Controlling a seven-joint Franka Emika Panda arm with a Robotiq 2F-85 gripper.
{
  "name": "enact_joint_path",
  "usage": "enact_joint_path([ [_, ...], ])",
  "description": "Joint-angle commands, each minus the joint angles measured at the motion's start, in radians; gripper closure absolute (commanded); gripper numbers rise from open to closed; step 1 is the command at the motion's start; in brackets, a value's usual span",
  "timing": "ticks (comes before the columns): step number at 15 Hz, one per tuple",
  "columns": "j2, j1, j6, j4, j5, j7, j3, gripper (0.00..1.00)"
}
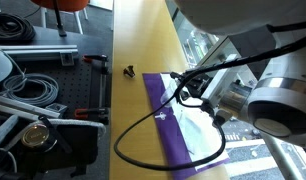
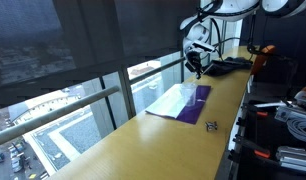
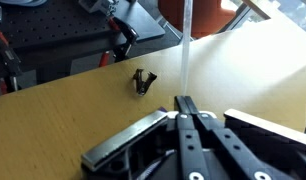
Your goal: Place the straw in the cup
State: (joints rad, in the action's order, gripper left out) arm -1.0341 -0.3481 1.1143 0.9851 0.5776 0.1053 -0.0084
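My tool (image 3: 185,100) is pinched fully closed on the very thin, straight, pale whitish straw (image 3: 183,45). The straw stands up from between the fingertips and runs out of the top of the wrist view. Beyond it, a small black object (image 3: 143,81) lies on the light wooden bench (image 3: 63,120). In an exterior view my tool hangs over the bench by a flat purple cloth (image 2: 196,100). Any print on the cloth is too small to read.

A laboratory or workshop on an upper floor is indicated: a long wooden counter (image 2: 123,150) is set along tall windows (image 2: 63,50) above city rooftops, with coiled cables (image 1: 28,88) and clamps (image 3: 118,40) kept alongside.
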Motion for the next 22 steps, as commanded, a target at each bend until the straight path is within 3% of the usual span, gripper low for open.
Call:
enact_joint_path([
  [1,-0.018,-0.006,-0.028,-0.038,0.033,0.048,0.012,1.0],
  [16,-0.067,-0.075,-0.099,-0.125,0.099,0.106,0.015,1.0],
  [22,-0.064,-0.043,-0.066,-0.12,0.128,0.105,0.041,1.0],
])
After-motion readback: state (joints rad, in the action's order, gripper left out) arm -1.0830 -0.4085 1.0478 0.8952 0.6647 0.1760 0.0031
